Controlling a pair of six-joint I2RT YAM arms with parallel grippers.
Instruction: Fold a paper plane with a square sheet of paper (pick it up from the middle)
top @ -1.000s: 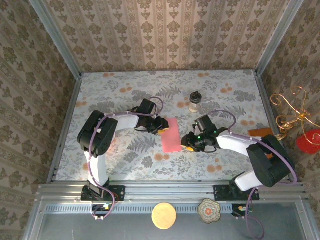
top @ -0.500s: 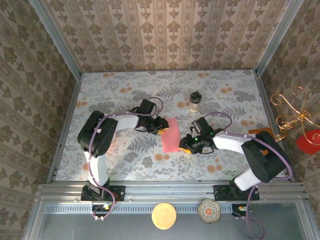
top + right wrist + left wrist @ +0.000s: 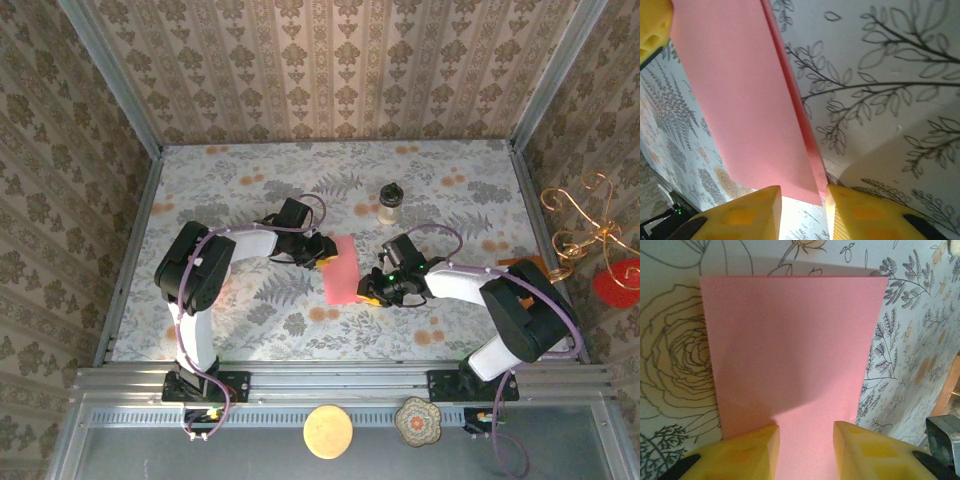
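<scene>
One thin, matte salmon-pink square sheet of paper (image 3: 341, 270), folded into a flat two-layer rectangle on the floral table (image 3: 230, 200), flat face under narrowly parted left jaws, corner between narrowly parted right jaws

Bright, even light; soft shadows

**Table** (image 3: 250, 180), covered in a floral print. The square sheet of paper (image 3: 341, 270), folded to a pink rectangle, is laid flat between the left gripper's fingers (image 3: 752, 450) and the right gripper's fingers (image 3: 750, 212). A dark-lidded jar (image 3: 389, 204) is stood beyond the right gripper's fingers.
</scene>
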